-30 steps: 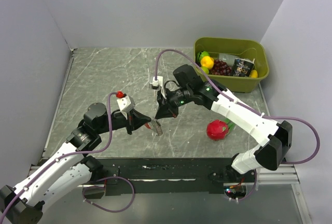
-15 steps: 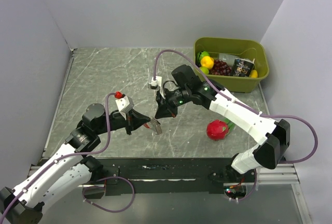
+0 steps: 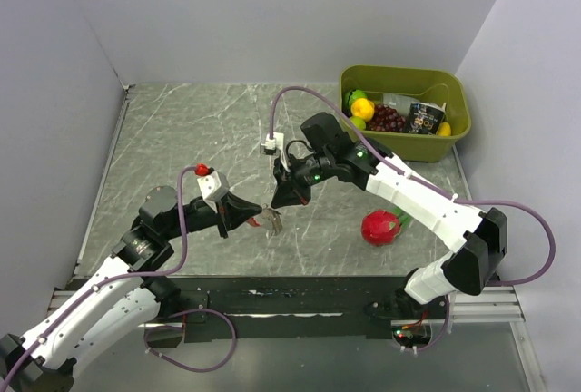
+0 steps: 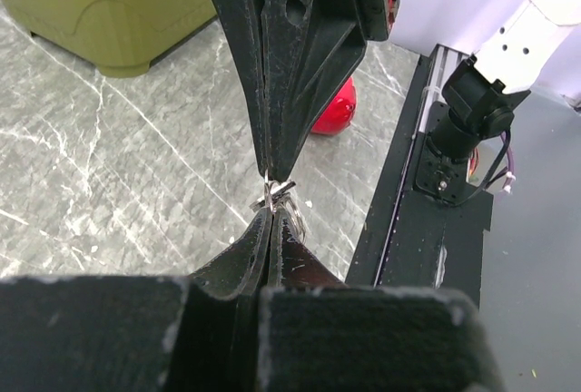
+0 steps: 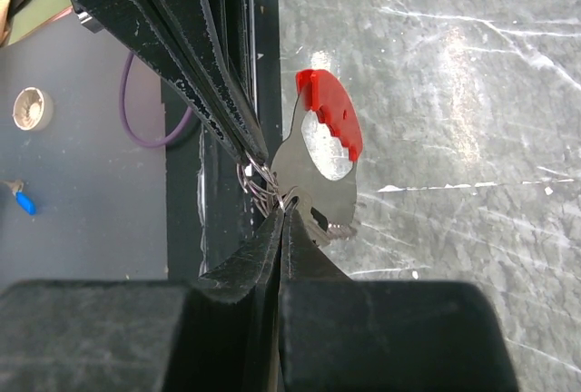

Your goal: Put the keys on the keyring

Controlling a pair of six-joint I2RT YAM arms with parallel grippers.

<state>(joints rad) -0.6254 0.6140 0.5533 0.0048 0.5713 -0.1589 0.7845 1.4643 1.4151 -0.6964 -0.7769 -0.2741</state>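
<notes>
The keys (image 5: 320, 170) are a silvery piece with a curved red part (image 5: 332, 112), hanging well above the table. They also show in the top view (image 3: 272, 222). The keyring (image 5: 254, 179) is thin wire loops at their top and also shows in the left wrist view (image 4: 278, 195). My left gripper (image 3: 260, 219) is shut on the keyring, with its tips (image 4: 270, 212) pinching the wire. My right gripper (image 3: 277, 203) is shut on the wire of the keyring too. The two grippers meet tip to tip at mid-table.
A round red fruit (image 3: 381, 227) with green leaves lies right of the grippers and also shows in the left wrist view (image 4: 334, 112). An olive bin (image 3: 406, 79) holding fruit and a packet stands at the back right. The black rail (image 3: 300, 294) runs along the front edge.
My left arm has drawn slightly back to the left. The keys shifted a little toward the left gripper. The right gripper has barely moved.
</notes>
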